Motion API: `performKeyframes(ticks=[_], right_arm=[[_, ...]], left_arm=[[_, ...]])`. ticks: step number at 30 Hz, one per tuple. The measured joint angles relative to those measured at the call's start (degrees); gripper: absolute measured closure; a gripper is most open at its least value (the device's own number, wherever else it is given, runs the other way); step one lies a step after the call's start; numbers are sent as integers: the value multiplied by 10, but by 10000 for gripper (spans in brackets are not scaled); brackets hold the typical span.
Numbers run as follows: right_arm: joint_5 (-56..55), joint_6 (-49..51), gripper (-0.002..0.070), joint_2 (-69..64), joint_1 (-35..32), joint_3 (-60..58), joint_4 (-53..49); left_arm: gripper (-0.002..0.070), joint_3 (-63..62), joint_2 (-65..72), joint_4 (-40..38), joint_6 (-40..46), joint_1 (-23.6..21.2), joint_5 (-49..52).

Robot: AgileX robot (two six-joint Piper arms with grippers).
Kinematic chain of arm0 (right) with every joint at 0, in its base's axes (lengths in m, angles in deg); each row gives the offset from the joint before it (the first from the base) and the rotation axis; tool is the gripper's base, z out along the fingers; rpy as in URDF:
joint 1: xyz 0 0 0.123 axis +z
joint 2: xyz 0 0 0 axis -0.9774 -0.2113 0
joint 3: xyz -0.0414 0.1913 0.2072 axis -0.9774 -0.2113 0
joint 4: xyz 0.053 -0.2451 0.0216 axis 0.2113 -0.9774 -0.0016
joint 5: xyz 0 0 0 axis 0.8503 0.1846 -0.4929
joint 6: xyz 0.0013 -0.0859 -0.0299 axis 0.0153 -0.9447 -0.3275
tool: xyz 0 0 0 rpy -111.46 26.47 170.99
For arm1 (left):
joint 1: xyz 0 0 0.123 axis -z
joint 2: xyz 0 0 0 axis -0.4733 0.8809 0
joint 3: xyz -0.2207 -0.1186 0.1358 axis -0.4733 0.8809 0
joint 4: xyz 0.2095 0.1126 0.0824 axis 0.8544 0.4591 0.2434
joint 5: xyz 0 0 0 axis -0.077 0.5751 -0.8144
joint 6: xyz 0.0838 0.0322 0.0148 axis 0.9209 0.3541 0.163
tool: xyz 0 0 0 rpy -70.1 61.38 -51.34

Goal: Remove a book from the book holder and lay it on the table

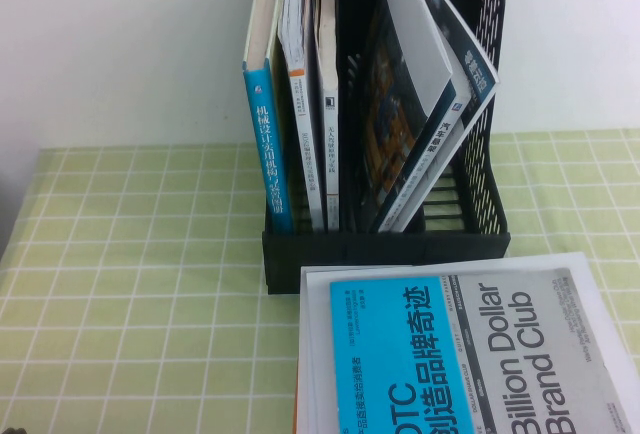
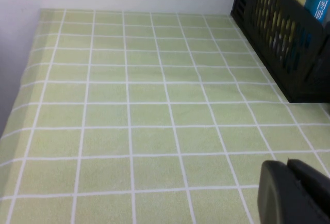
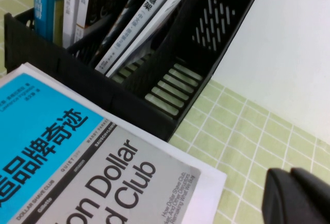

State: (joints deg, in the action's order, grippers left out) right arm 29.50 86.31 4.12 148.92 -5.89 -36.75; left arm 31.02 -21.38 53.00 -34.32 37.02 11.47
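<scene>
The table (image 1: 130,284), covered in light yellow-green cloth gridded with white lines, fills the left of the high view. Neither arm shows in that view. In the left wrist view only a black corner of the left gripper (image 2: 294,193) shows, hanging above bare cloth; whether its fingers are apart or together cannot be told, and nothing shows in its hold.

At about 12 o'clock from the table's centre stands the tall black plastic book holder (image 1: 385,254) with perforated side walls and a low front lip. Its top is cut off by the picture's edge. In its left part a thick blue-spined book with white Chinese lettering (image 1: 266,149) stands nearly upright beside two thinner volumes; further right, magazines (image 1: 425,84) lean steeply.

At 5 o'clock, just in front of the lip, the paperback book with a half cyan, half grey "Billion Dollar Brand Club" cover (image 1: 450,354) lies flat on a white sheet, cut off at the bottom edge.

The right gripper (image 3: 299,195) is a dark shape above cloth past the book's corner; its opening cannot be told.
</scene>
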Motion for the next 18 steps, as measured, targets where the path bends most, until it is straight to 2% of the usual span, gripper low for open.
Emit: performKeyframes(ticks=[18], right_arm=[[0,0,673,0,0,0,0]], left_arm=[[677,0,0,3,9,-1,1]])
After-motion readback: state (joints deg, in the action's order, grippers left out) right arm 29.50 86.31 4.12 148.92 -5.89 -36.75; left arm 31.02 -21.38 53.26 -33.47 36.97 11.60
